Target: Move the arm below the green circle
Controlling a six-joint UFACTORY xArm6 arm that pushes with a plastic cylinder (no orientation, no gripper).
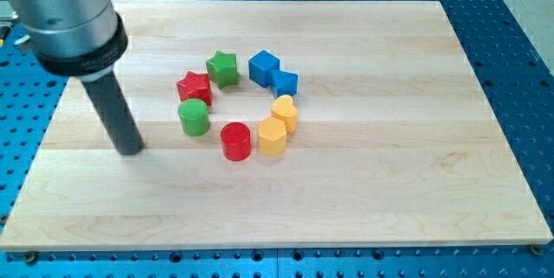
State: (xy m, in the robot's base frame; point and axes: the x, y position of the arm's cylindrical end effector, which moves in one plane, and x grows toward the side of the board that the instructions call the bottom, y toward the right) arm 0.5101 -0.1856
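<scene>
Resting my tip on board, view's left of green circle, slightly lower, well apart. No jaws: bare rod. Circle sitting in ring beside red star. Remaining: sliding right, beneath circle.

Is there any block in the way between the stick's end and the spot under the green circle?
No. My tip sits to the view's left of the green circle, slightly lower. Only bare board lies between it and the spot below that block. The red circle is farther right.
</scene>
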